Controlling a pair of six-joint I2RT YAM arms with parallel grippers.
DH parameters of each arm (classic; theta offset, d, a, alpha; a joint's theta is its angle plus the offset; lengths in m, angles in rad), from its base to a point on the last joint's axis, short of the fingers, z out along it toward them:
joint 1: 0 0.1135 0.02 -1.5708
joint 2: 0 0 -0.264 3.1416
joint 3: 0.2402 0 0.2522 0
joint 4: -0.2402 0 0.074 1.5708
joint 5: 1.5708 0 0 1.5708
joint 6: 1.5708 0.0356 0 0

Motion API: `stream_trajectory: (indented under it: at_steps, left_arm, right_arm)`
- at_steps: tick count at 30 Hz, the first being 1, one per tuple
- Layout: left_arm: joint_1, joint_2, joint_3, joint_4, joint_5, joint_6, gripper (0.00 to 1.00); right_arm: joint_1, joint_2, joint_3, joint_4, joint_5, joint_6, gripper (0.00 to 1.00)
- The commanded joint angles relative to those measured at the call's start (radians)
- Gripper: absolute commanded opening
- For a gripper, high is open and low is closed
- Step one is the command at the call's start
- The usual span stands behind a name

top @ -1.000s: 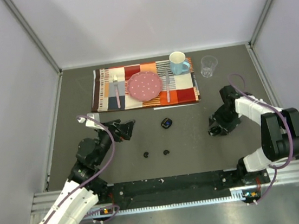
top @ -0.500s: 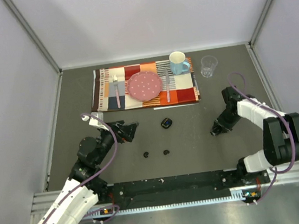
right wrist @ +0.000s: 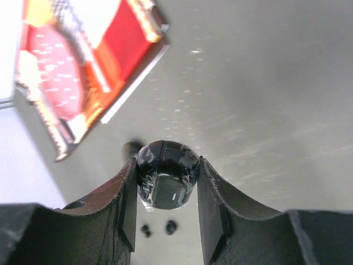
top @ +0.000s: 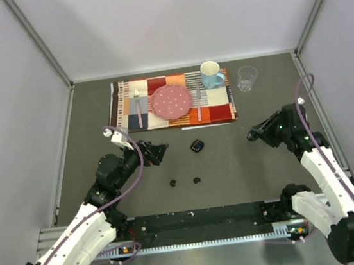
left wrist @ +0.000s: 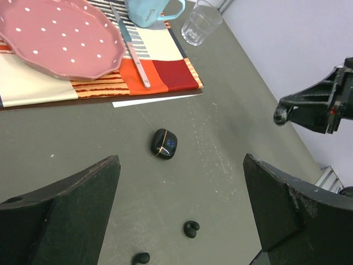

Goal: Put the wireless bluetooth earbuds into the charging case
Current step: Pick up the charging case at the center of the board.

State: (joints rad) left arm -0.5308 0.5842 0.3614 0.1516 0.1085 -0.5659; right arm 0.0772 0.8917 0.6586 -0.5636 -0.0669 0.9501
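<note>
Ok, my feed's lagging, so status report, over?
Left gripper open, empty. Right gripper shut on a black case, in the air. Two earbuds loose on the table, second case beyond them. Nothing blocking.

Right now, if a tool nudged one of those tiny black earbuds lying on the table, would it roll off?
Probably it would skid and wobble rather than roll far: the earbud is rounded but has a curved stem. It looks very light, being far smaller than the mug. Its small smooth shell may slip from a pinch.
</note>
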Motion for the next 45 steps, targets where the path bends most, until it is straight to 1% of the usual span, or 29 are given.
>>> stream_trajectory:
  at_steps: [1, 2, 6, 9, 11, 12, 15, 18, 19, 23, 27, 32, 34, 35, 45]
  left_arm:
    - [0.000, 0.008, 0.034, 0.083, 0.002, -0.037, 0.99]
    - [-0.004, 0.009, 0.031, 0.112, -0.016, -0.040, 0.99]
    - [-0.044, 0.020, 0.028, 0.178, -0.085, -0.014, 0.99]
    - [-0.080, 0.051, 0.050, 0.227, -0.075, 0.026, 0.99]
    - [-0.113, 0.091, 0.073, 0.255, -0.079, 0.047, 0.99]
    - [-0.161, 0.103, 0.079, 0.291, -0.090, 0.082, 0.99]
    - [-0.248, 0.163, 0.102, 0.363, -0.099, 0.148, 0.99]
    - [-0.305, 0.230, 0.119, 0.430, -0.144, 0.175, 0.99]
    - [-0.314, 0.259, 0.120, 0.486, -0.142, 0.178, 0.99]
    - [-0.345, 0.344, 0.139, 0.581, -0.145, 0.167, 0.99]
    - [-0.377, 0.445, 0.189, 0.609, -0.129, 0.155, 0.96]
    - [-0.396, 0.508, 0.203, 0.687, -0.115, 0.124, 0.95]
    - [-0.399, 0.531, 0.206, 0.701, -0.109, 0.116, 0.94]
    - [-0.403, 0.543, 0.211, 0.701, -0.077, 0.110, 0.94]
    - [-0.416, 0.618, 0.252, 0.720, -0.050, 0.098, 0.89]
  right_arm:
    - [0.038, -0.094, 0.044, 0.111, -0.093, 0.163, 0.00]
    - [0.071, -0.106, 0.047, 0.113, -0.082, 0.215, 0.00]
    - [0.137, -0.134, 0.052, 0.134, -0.077, 0.317, 0.00]
    - [0.173, -0.152, 0.032, 0.166, -0.077, 0.406, 0.00]
    - [0.202, -0.165, 0.026, 0.192, -0.050, 0.462, 0.00]
    - [0.225, -0.166, 0.026, 0.195, -0.044, 0.479, 0.00]
    - [0.275, -0.160, 0.016, 0.221, -0.004, 0.561, 0.00]
    - [0.346, -0.142, 0.013, 0.252, 0.022, 0.627, 0.00]
    - [0.378, -0.139, 0.013, 0.258, 0.032, 0.641, 0.00]
    - [0.464, -0.132, 0.003, 0.309, 0.098, 0.703, 0.00]
    - [0.522, -0.091, 0.006, 0.369, 0.110, 0.730, 0.00]
    - [0.564, -0.062, 0.018, 0.403, 0.116, 0.736, 0.00]
    - [0.570, -0.054, 0.019, 0.416, 0.118, 0.736, 0.00]
    - [0.572, -0.053, 0.018, 0.421, 0.118, 0.736, 0.00]
    - [0.581, -0.031, 0.035, 0.452, 0.087, 0.733, 0.00]
